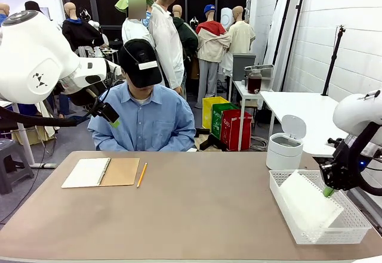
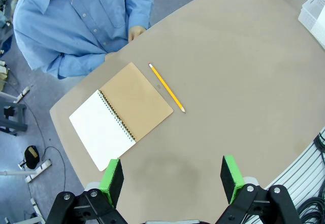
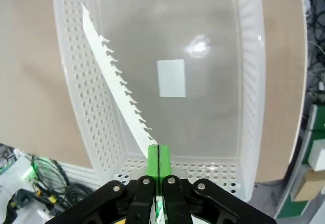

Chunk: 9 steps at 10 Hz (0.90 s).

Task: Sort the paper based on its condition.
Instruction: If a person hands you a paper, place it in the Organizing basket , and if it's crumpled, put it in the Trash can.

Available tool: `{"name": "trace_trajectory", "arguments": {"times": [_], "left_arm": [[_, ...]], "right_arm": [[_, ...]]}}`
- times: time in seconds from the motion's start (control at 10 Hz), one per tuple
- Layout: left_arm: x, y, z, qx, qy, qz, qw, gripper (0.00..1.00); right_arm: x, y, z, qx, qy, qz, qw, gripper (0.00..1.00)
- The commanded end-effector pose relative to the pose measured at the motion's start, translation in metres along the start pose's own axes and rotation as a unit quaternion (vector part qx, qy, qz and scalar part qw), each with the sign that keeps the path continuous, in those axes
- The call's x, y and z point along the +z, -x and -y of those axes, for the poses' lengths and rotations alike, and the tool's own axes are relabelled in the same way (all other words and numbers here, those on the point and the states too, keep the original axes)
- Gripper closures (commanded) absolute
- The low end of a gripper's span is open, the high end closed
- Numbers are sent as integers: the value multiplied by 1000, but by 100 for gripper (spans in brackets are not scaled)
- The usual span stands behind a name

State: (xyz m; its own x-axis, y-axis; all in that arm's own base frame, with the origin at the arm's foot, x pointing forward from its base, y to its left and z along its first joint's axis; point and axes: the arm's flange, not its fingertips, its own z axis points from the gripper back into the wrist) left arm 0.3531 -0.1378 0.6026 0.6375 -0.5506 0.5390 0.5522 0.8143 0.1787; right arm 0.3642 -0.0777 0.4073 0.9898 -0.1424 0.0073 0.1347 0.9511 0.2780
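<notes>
A white sheet of paper (image 1: pixel 307 200) slopes into the white perforated basket (image 1: pixel 310 237) at the table's right, its upper edge pinched in my right gripper (image 1: pixel 327 191). In the right wrist view the paper (image 3: pixel 114 66) runs edge-on, one edge ragged from torn spiral holes, from the shut right gripper (image 3: pixel 158 159) up and left across the basket (image 3: pixel 76 107). A tiny white label (image 3: pixel 171 77) lies on the basket's floor. My left gripper (image 1: pixel 111 116) hangs high at the left, in front of the person. From its own wrist view, the left gripper (image 2: pixel 171 181) is open and holds nothing, above bare table.
A spiral notebook (image 1: pixel 100 172) lies open at the far left with a yellow pencil (image 1: pixel 141 175) beside it. A person in a blue shirt (image 1: pixel 146 123) sits at the far side, a hand (image 2: pixel 136 31) at the table edge. A white lidded bin (image 1: pixel 285 147) stands behind the basket.
</notes>
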Motion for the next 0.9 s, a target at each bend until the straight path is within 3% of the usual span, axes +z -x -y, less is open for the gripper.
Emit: {"name": "trace_trajectory", "arguments": {"times": [0.0,0.5,0.8], "left_arm": [[1,0,-1,-3,2,2,1000,0],[1,0,-1,-3,2,2,1000,0],[1,0,-1,-3,2,2,1000,0]], "right_arm": [[-2,4,-4,-21,18,1,1000,100],[-21,-1,5,-73,24,-21,997,100],[-12,-3,6,-102,52,-16,993,40]]}}
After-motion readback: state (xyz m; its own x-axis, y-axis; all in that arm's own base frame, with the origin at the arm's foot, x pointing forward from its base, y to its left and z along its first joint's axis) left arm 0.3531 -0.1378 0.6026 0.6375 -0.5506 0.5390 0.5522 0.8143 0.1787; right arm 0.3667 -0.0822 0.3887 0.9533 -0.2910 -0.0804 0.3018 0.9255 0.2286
